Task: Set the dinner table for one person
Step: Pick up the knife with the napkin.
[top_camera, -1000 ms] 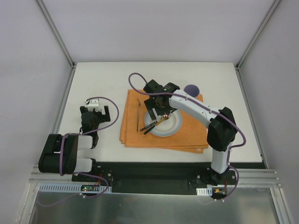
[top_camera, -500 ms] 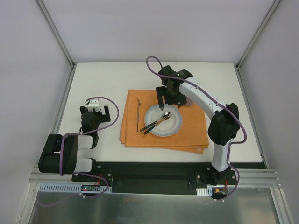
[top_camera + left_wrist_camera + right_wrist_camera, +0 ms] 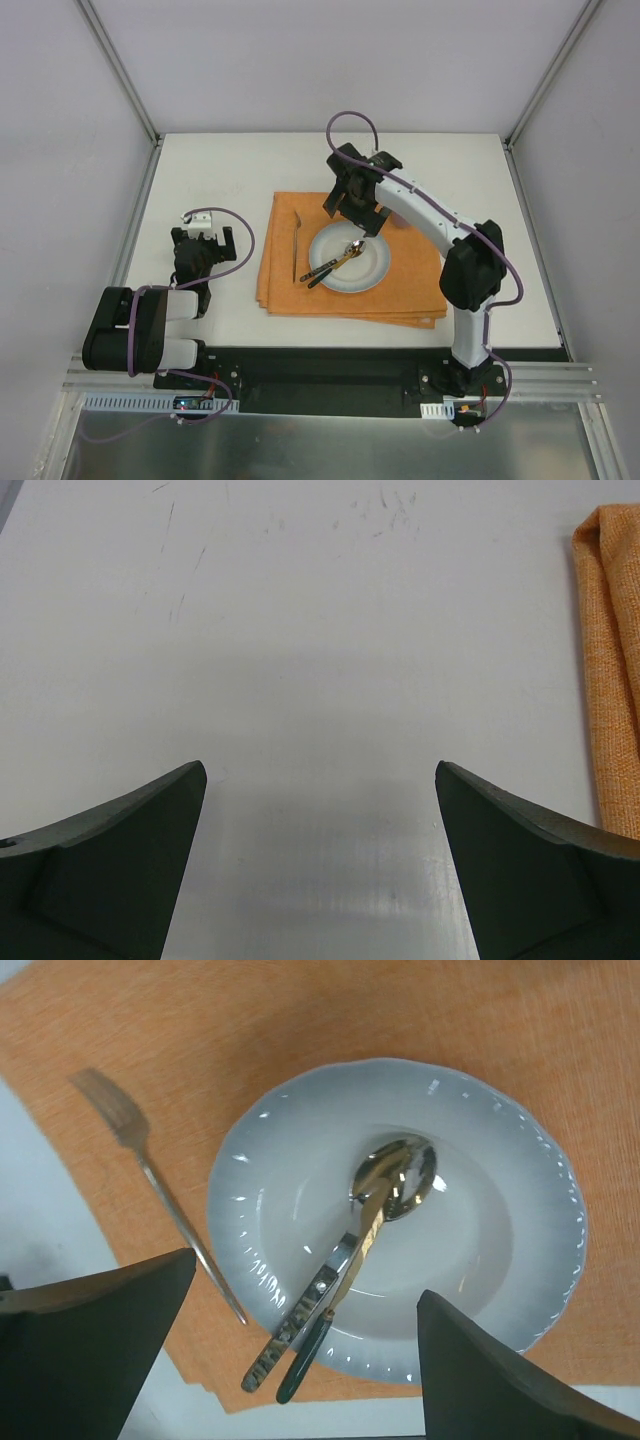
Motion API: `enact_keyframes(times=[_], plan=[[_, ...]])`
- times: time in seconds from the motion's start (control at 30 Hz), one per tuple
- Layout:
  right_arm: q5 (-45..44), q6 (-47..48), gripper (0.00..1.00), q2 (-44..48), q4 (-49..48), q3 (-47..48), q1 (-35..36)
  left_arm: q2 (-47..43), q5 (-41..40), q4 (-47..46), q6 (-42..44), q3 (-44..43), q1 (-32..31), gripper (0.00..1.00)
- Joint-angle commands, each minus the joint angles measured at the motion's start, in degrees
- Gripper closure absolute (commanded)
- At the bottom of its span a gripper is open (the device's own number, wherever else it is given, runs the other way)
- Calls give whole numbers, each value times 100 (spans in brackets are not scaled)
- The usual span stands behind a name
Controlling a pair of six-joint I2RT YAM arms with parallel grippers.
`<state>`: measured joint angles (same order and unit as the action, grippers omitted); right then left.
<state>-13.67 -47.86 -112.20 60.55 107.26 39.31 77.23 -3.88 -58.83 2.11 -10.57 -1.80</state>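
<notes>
Right hand [image 3: 306, 1272], wide and empty, hangs directly above the spoon [image 3: 398, 1178], whose handle slants across the plate [image 3: 540, 1210] beneath it.

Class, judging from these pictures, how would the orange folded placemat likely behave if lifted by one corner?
The orange placemat looks like woven cloth folded in layers, so it would probably droop and unfold rather than stay flat. The plate resting on it, with a spoon inside, would likely slide or tip.
</notes>
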Motion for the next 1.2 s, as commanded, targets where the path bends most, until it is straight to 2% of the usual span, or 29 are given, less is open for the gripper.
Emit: enact_keyframes(times=[0.0,0.17,0.3,0.47,0.67,0.73,0.87,1.17], plan=[[-372,-1867,1,269,-44,-469,111,-94,124,-278,-88,-68,31,1],[-636,-2465,1,383,-122,-891,279,-94,124,-287,-88,-68,31,1],[-1005,-2535,2,453,-26,-786,437,-94,124,-278,-88,-60,31,1],[-1382,-2834,3,752,-79,-1260,639,-94,124,-278,-88,-68,31,1],[-1884,-3502,3,1060,168,-1743,1270,-86,124,-278,-88,-68,31,1],[-1946,-3284,3,1008,211,-1587,1395,-94,124,-278,-97,-68,31,1],[-2314,-3292,4,700,949,-1103,1746,-94,124,-278,-88,-68,31,1],[-2315,-3766,13,366,800,-1225,1966,-94,124,-278,-88,-68,31,1]])
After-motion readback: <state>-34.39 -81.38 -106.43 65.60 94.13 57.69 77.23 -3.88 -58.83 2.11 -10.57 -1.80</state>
